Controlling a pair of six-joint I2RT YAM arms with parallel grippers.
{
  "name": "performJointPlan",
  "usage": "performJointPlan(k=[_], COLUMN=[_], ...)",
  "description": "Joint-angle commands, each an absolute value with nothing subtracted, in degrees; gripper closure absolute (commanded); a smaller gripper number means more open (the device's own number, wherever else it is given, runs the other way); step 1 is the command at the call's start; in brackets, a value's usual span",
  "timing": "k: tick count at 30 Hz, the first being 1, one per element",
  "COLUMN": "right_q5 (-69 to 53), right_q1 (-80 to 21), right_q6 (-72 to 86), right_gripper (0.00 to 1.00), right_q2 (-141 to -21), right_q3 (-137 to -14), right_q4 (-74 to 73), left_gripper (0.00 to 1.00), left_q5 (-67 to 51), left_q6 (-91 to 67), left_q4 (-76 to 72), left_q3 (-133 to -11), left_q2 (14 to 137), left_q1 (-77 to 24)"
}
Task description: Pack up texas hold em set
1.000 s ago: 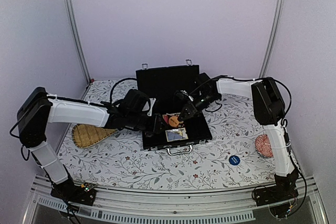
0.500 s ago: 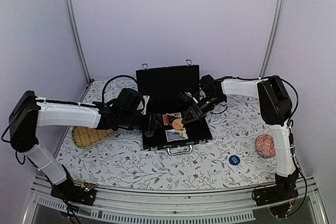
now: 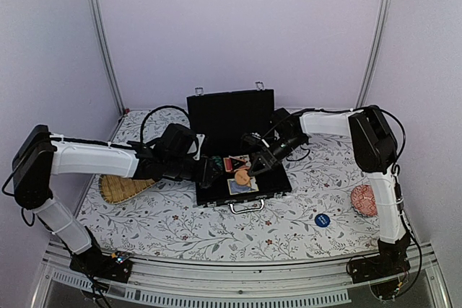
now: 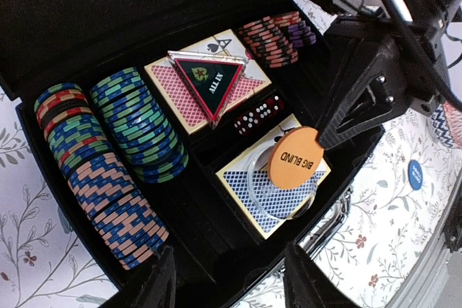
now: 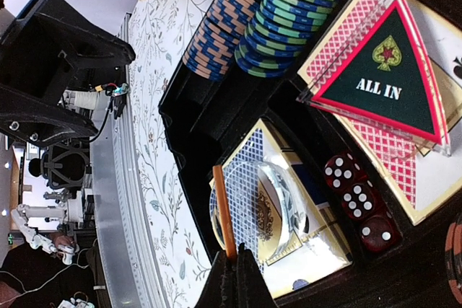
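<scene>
Nearest the arms, a small blue disc [image 3: 323,220] lies alone on the counter [image 3: 180,225], at about four o'clock from the open case [image 3: 209,198], so the packing is judged unfinished. At the case's near rim the left gripper [image 4: 229,261] hovers with its jaws apart and nothing between them. Just beyond it is the change. Over the last second the right gripper [image 5: 233,273], clamped on the rim of the orange BIG BLIND disc [image 4: 292,158], has moved across until the disc hangs just above the blue-backed deck [image 4: 234,180]. That suggests release is near. Farther in lie the red dice [image 4: 256,113] and the chips [image 4: 137,124]. The lid [image 3: 231,110] stands up at twelve o'clock.
</scene>
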State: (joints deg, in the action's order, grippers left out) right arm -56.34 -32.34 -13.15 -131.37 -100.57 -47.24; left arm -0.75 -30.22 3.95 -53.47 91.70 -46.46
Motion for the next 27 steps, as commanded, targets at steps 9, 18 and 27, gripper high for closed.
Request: performJointPlan(k=[9, 18, 27], right_q5=[-54.54, -48.94, -36.42], right_q1=[-33.22, -33.22, -32.36], right_q6=[-14.94, -15.33, -21.09], right_gripper=[0.88, 0.65, 0.58], right_q2=[-132.51, -128.74, -114.31], right_q3=[-101.64, -101.80, -91.35], right_q4=[-48.92, -48.66, -46.21], left_gripper=[0.49, 0.48, 0.45], left_q5=[0.14, 0.51, 1.11], left_q6=[-29.30, -29.11, -28.38], left_q4=[4.19, 4.60, 5.04], left_q3=[-53.00, -52.78, -52.78], left_q2=[91.88, 91.54, 91.03], left_q1=[-45.71, -45.74, -45.75])
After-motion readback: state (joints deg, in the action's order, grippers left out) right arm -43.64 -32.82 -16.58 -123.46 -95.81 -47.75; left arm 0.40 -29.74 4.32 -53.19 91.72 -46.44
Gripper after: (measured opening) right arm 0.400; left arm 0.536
